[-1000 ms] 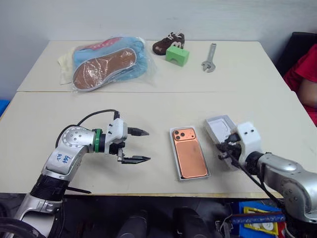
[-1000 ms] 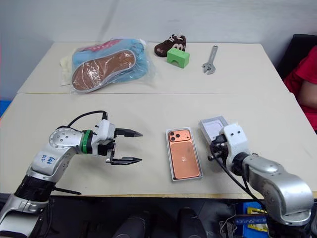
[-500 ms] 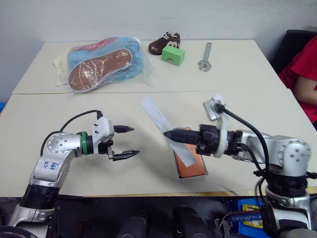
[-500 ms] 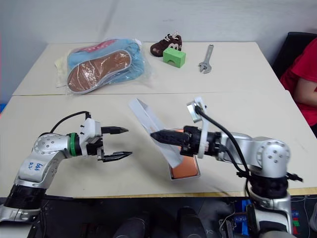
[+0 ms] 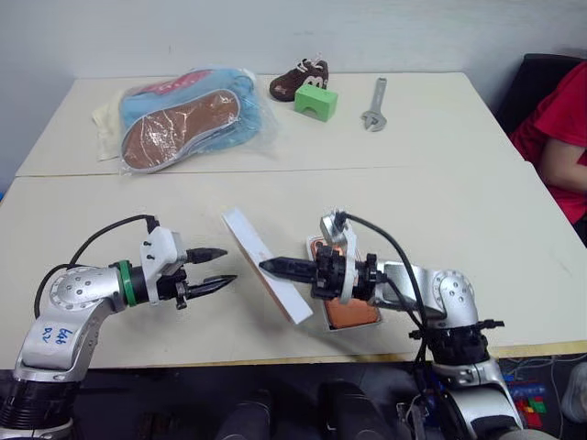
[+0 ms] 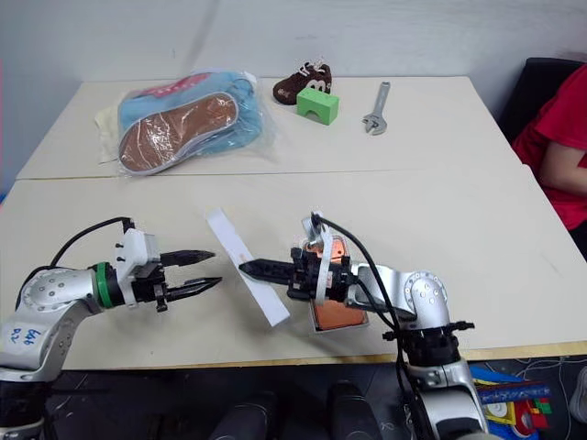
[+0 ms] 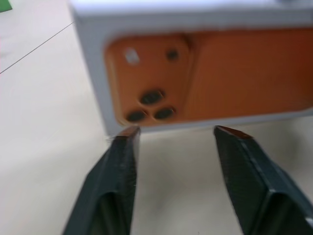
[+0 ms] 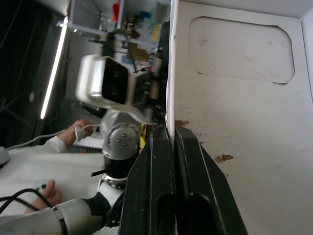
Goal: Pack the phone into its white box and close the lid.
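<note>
My right gripper (image 5: 266, 267) is shut on the rim of the lid (image 5: 243, 236) and holds it tilted on edge above the table, pointing left. The right wrist view shows the lid's white inside (image 8: 244, 98) with a faint outline, the rim pinched at my right gripper (image 8: 171, 129). The left gripper (image 5: 229, 266) stands open just left of the lid, nothing between its fingers. Its wrist view faces the lid's outer face (image 7: 205, 78), printed as an orange phone. The orange phone (image 5: 353, 312) lies in the white box (image 5: 358, 327), partly hidden behind my right forearm.
On the far table lie bagged shoe soles (image 5: 179, 119), a small brown shoe (image 5: 298, 81), a green block (image 5: 315, 99) and a wrench (image 5: 371, 103). A person in a red top (image 5: 559, 128) sits at the right edge.
My right gripper lifted the lid off the table at the right and carried it left past the phone, turning it on edge. The left fingers have narrowed.
</note>
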Controlling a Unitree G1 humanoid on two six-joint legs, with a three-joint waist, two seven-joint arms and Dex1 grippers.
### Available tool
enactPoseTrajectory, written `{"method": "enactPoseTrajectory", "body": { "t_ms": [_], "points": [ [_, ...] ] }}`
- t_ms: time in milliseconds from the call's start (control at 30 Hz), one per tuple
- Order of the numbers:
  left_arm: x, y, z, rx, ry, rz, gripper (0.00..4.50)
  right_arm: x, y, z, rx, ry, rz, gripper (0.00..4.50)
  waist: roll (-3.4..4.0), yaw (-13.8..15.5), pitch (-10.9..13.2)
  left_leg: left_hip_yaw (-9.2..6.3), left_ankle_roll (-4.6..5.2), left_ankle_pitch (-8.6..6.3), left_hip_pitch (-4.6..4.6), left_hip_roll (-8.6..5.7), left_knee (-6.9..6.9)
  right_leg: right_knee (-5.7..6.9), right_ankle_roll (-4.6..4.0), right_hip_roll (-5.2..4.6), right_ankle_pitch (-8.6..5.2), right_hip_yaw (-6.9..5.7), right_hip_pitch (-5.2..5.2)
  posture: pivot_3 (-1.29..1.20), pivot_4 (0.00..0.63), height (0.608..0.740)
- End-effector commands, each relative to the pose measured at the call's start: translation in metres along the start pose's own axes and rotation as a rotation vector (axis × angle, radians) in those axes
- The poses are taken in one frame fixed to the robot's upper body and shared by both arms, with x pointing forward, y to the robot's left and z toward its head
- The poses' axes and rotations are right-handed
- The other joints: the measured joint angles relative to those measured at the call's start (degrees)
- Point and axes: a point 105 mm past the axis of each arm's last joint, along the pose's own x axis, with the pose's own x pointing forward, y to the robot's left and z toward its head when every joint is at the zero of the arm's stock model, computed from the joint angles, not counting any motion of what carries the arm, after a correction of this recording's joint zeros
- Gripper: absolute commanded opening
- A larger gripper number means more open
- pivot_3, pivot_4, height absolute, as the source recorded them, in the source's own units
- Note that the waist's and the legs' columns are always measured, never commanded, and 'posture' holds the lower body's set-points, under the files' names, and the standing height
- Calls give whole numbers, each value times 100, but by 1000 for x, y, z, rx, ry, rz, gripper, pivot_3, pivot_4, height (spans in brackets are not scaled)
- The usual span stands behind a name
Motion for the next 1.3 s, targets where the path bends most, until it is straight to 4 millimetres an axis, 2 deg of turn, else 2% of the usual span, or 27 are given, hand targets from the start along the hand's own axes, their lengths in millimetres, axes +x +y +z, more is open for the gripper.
{"method": "enactPoseTrajectory", "body": {
  "t_ms": [33,133,167,267,367,433,533,700,833,933,967,1033,1167,1267,1300],
  "points": [
    [13,5,2,36,5,-14,1100,-5,8,3,-13,-60,7,0,5,1,0,0,0,0,1,0,0,1,0,0,0,0,0,0,150,740],
    [30,11,4,43,-4,-43,137,-12,3,3,-24,-94,-53,0,8,-1,-1,1,-1,0,4,1,-1,3,0,1,0,1,1,0,150,740],
    [38,11,5,39,-9,-68,6,-16,1,3,-34,-110,-82,0,8,-3,-1,1,-1,0,3,1,-1,1,0,1,0,1,0,0,150,740],
    [55,10,5,48,-13,-135,6,-26,-5,3,-48,-154,-146,0,7,0,-2,0,0,0,2,1,-2,-1,0,1,0,0,1,0,150,740],
    [70,12,5,49,-19,-169,0,-36,-8,-1,-51,-180,-176,603,6,15,-4,-1,0,0,3,0,-2,0,0,0,0,0,2,0,150,740],
    [80,13,7,48,-33,-190,0,-43,-5,-2,-55,-207,-172,1198,6,12,-4,-1,0,0,3,0,-1,-1,0,0,0,0,2,0,150,740],
    [98,13,12,45,-63,-223,0,-55,4,-1,-100,-251,-164,2102,4,15,-5,0,1,0,3,-1,2,-2,1,0,1,1,4,0,150,740],
    [131,6,29,48,-140,-289,0,-90,27,3,-301,-297,-195,3531,-1,149,-6,1,6,1,-8,-5,11,-6,6,-2,3,2,2,0,150,740],
    [146,0,39,43,-193,-320,0,-115,45,4,-479,-280,-214,3531,-3,167,-7,7,9,-1,-8,-2,8,-11,10,-1,5,4,2,0,150,740],
    [141,0,46,40,-222,-331,0,-121,53,-7,-654,-152,-241,3531,-8,159,-5,10,10,-1,-10,0,10,-11,11,0,5,6,2,0,150,740],
    [136,2,49,32,-232,-334,0,-121,50,-12,-703,-94,-265,3362,-9,158,-6,12,10,-1,-9,1,9,-11,12,1,6,7,2,0,150,740],
    [130,4,53,20,-239,-337,0,-122,45,-18,-756,-29,-295,2916,-12,166,-6,10,10,-1,-8,4,9,-11,12,4,6,7,1,0,150,740],
    [115,5,53,18,-225,-366,0,-125,28,-25,-835,74,-360,1537,-13,196,-6,11,10,-1,-7,5,12,-14,12,5,6,8,2,0,150,740],
    [113,1,47,28,-194,-388,0,-132,33,-19,-818,27,-325,447,-13,277,-6,12,10,-1,-7,2,14,-18,12,2,6,8,2,0,150,740],
    [113,0,42,30,-172,-394,0,-133,35,-24,-831,53,-310,66,-14,302,-5,12,10,-1,-6,2,14,-23,12,2,6,8,3,0,150,740]
  ]
}}
